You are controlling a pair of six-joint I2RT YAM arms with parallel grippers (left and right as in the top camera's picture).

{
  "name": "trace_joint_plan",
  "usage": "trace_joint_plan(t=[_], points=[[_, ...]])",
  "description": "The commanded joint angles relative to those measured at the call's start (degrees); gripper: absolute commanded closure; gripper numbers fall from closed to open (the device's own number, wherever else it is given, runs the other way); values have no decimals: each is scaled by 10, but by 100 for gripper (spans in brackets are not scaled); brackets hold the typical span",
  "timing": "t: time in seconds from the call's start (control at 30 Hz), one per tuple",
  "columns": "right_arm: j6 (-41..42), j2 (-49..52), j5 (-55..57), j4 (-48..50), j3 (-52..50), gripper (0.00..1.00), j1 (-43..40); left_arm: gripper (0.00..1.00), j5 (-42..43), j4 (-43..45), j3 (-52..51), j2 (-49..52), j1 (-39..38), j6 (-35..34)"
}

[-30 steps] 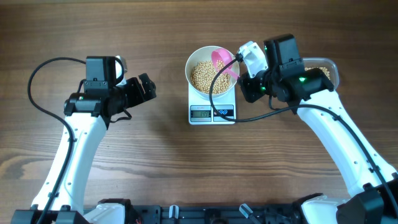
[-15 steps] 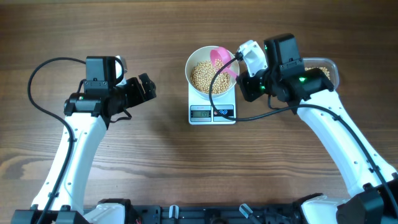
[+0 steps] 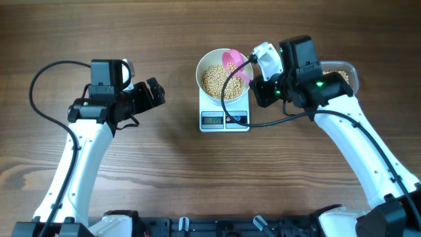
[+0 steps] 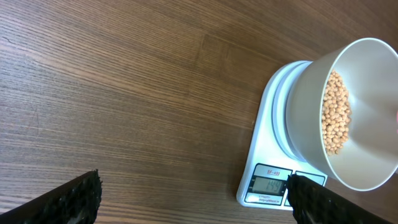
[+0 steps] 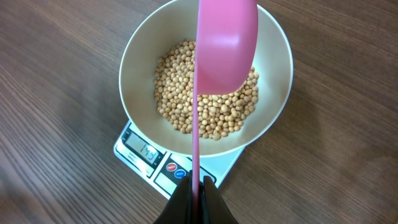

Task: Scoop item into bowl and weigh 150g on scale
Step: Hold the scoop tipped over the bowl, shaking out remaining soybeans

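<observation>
Overhead: clear plastic tub mostly hidden behind right gripper, pinched on small pink plastic scoop; left gripper spread wide; brown wooden table.

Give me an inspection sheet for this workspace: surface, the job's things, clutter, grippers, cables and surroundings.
Surface: brown wooden table, no spills seen.
Job's things: white bowl partly filled with soybeans stands on the scale; display lit, digits too small to be sure of.
Clutter: clear tub mostly hidden behind the right arm.
Grippers: left gripper open, empty, away from the scale; right gripper shut on the handle of the pink scoop, which hangs over the beans.
Cables: black cable loops beside the left arm; another cable crosses bowl and scale.
Surroundings: nothing seen.
</observation>
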Motion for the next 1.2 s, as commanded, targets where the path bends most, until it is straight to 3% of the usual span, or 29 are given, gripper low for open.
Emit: trace_joint_plan(t=[0.0,1.17], points=[[4,-11,-17,5,8,96,2,0,-1,2,11,4,-1,5],[-11,-6,-39,15,9,96,2,0,-2,2,11,4,-1,5]])
